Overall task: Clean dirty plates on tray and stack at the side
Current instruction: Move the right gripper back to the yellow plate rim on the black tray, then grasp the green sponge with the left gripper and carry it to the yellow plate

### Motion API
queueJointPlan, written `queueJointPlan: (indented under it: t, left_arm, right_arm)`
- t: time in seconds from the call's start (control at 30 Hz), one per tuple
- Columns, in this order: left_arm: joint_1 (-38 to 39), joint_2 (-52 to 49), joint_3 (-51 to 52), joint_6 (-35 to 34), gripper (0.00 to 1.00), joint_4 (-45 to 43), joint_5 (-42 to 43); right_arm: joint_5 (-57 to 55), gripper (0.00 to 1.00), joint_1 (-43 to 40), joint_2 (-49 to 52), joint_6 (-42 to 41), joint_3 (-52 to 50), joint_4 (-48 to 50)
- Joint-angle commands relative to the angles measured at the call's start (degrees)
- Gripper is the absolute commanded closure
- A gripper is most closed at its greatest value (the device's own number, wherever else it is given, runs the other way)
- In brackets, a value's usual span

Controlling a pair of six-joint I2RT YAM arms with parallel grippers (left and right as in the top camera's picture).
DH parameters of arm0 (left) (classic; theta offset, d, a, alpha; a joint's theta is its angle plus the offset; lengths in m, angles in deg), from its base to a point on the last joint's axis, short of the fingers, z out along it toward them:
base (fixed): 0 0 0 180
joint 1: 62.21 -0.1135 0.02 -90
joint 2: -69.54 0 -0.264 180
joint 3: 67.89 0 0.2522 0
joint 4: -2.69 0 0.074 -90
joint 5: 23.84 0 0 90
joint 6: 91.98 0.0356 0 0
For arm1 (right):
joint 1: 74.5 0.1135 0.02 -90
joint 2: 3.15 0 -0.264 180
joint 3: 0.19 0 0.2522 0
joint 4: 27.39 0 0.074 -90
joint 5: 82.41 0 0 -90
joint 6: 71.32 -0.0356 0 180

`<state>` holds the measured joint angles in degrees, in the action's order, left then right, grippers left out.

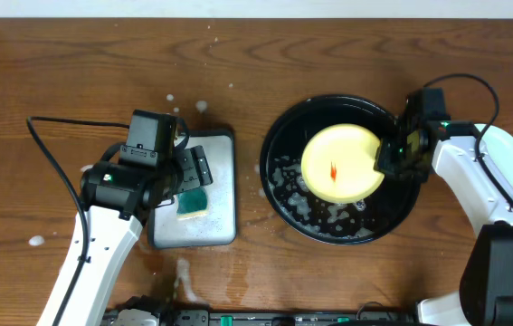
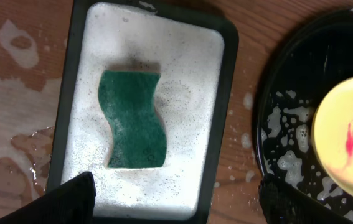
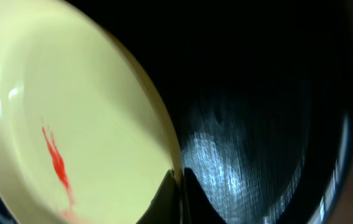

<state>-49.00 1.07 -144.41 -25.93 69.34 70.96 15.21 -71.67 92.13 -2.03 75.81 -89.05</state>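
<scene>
A pale yellow plate (image 1: 339, 161) with a red smear is held tilted over the glossy black tray (image 1: 283, 181). My right gripper (image 1: 388, 156) is shut on the plate's right rim; in the right wrist view the fingers (image 3: 177, 186) pinch the plate's edge (image 3: 70, 124) above the tray (image 3: 263, 124). A pale mint-blue plate (image 1: 507, 149) lies at the far right, partly hidden by the right arm. My left gripper (image 1: 184, 181) is open and empty above the sponge dish (image 2: 164, 68); its fingertips (image 2: 176, 199) straddle the dish's near end. The yellow plate (image 2: 347, 140) and tray (image 2: 288, 87) show at the right.
A green sponge (image 2: 132, 121) lies in foam in the white black-rimmed dish (image 1: 224, 195), also seen from overhead (image 1: 191, 201). Soap suds lie in patches on the tray floor (image 1: 292, 195). Foam splashes lie on the wooden table (image 1: 184, 267) around the dish.
</scene>
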Motion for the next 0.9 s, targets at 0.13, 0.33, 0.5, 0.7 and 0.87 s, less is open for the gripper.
queueJointPlan:
  t: [0.13, 0.33, 0.5, 0.7, 0.87]
  left_arm:
    - [-0.17, 0.00, -0.50, 0.35, 0.16, 0.13, 0.17]
    - [-0.17, -0.02, -0.48, 0.39, 0.16, -0.44, 0.11]
    - [-0.20, -0.61, 3.82, -1.38, 0.06, -0.98, -8.17]
    - [-0.66, -6.69, 14.08, -2.71, 0.08, -11.67, -10.91]
    - [-0.66, -17.62, 16.24, -2.71, 0.34, -20.24, -6.03]
  right_arm:
    - [-0.20, 0.69, 4.22, 0.50, -11.21, -6.51, 2.12]
    - [0.59, 0.66, 4.35, -4.61, 1.33, -3.15, 3.06]
    - [5.35, 0.68, 4.35, -13.53, 12.85, -1.53, 3.63]
    - [6.19, 0.67, 4.35, -22.47, 14.80, -1.53, 2.60]
    - [6.19, 0.67, 4.37, -25.16, 14.80, -1.53, 1.11]
